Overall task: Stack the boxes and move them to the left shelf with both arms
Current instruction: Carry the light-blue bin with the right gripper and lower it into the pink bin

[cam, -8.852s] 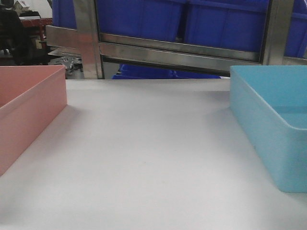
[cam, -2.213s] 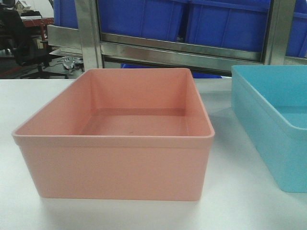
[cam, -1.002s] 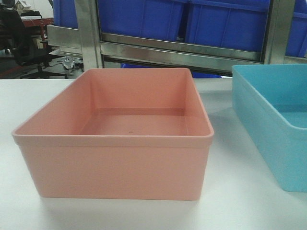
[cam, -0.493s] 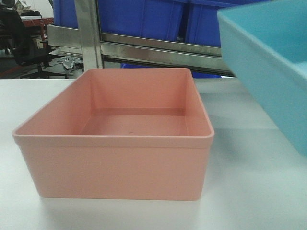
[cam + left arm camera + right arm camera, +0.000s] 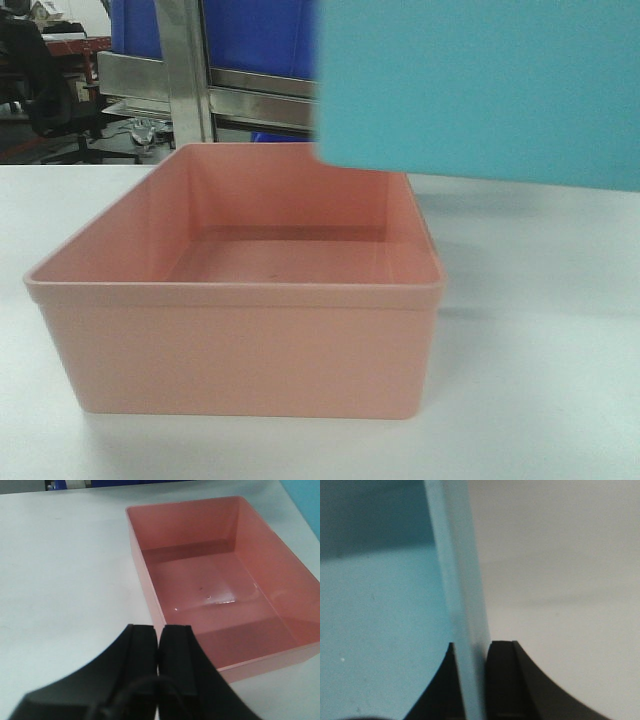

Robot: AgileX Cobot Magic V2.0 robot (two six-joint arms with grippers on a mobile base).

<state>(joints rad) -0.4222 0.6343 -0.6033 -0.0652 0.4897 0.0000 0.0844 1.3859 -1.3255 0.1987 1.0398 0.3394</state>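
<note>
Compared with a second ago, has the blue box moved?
Yes. The blue box was already off the white table and has swung left: in the front view it now hides the far right corner of the pink box, which stayed put.

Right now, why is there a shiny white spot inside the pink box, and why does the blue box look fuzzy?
In the left wrist view, light bounces off the glossy floor of the pink box as a small white glare; in the right wrist view, the blue box is so near the lens that its wall blurs; the front view shows it sharper.
</note>
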